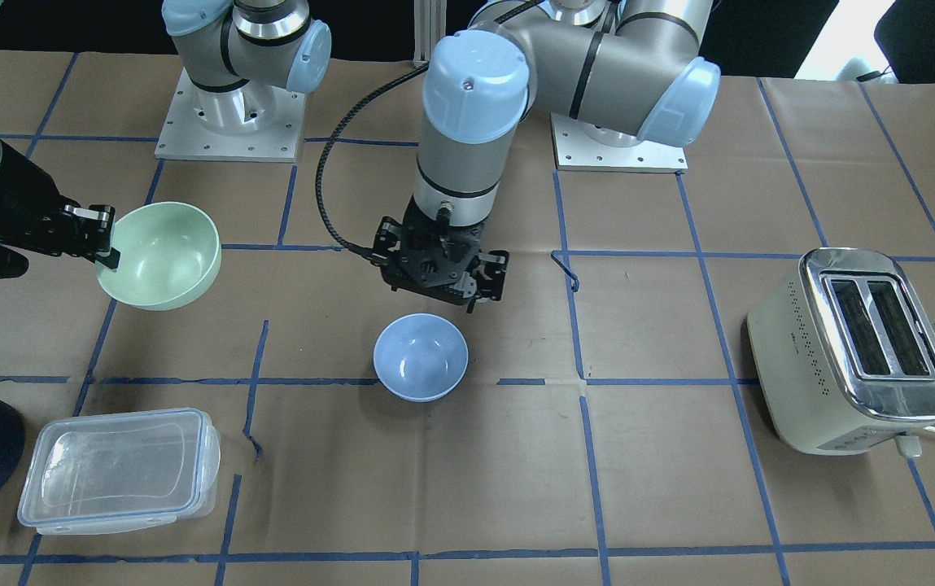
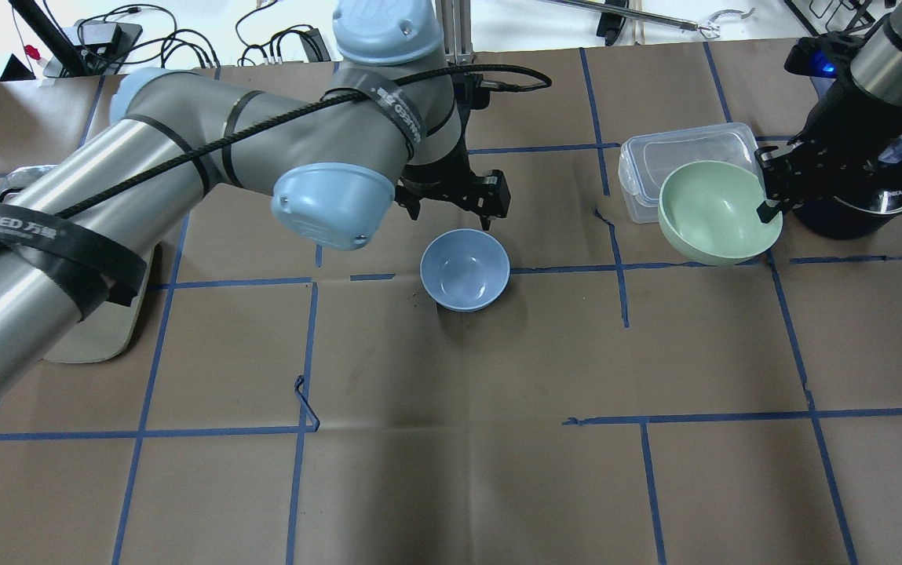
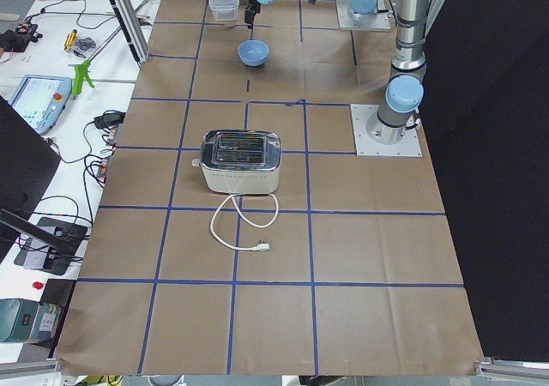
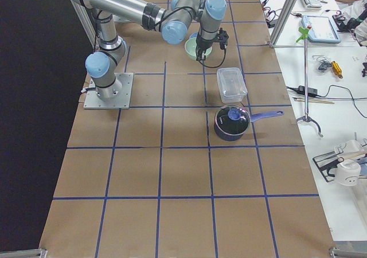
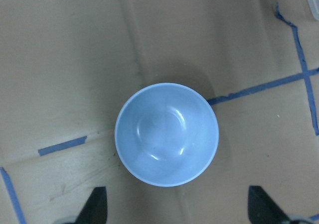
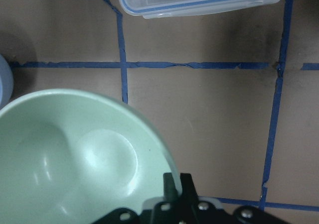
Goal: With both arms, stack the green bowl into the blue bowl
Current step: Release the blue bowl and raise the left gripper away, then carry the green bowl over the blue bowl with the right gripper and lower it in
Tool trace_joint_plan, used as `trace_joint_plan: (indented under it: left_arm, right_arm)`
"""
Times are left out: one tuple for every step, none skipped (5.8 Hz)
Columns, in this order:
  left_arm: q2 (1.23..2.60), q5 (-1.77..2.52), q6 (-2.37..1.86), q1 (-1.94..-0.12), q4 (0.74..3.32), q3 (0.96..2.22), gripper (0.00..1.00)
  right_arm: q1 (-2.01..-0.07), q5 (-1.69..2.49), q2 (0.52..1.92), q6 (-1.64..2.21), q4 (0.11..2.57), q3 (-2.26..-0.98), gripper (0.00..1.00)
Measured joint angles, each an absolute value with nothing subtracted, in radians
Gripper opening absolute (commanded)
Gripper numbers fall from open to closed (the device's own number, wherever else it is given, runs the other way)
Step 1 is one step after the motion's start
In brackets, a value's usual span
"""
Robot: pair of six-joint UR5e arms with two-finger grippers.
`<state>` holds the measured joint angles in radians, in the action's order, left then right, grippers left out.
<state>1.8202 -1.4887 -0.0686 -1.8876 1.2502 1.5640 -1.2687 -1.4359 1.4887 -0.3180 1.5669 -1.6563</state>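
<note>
While pinching rim of round mint-green plastic bowl (image 2: pixel 713 212) in right gripper (image 2: pixel 770 205) | round light-blue bowl (image 2: pixel 465 269) well left, lower | left gripper (image 2: pixel 451 205) spread just beyond it

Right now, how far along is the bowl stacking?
Done: the right gripper is shut on the rim of the pale mint-green plastic bowl, lifted and tilted. In hand: the left gripper hangs open above the light periwinkle-blue bowl, not touching it. Left: carry green across and set it inside the empty blue one.
</note>
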Motion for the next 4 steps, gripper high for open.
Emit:
trace_joint_plan:
  left_arm:
    - [1.744,-1.490,-0.011,-1.797,1.359,1.564,0.99]
    - [1.673,-1.495,0.026,-1.723,1.462,1.564,0.99]
    - [1.630,-1.516,0.037,-1.692,1.513,1.564,0.99]
    - [1.606,-1.544,0.039,-1.682,1.536,1.558,0.99]
  right_arm:
    - [-1.300,-1.430,1.484,-0.276,1.577,-1.651,0.07]
    - [-1.366,-1.429,1.471,-0.187,1.619,-1.650,0.07]
    - [-1.450,-1.429,1.448,-0.074,1.677,-1.649,0.07]
    - [-1.550,-1.428,1.415,0.059,1.749,-1.648,0.07]
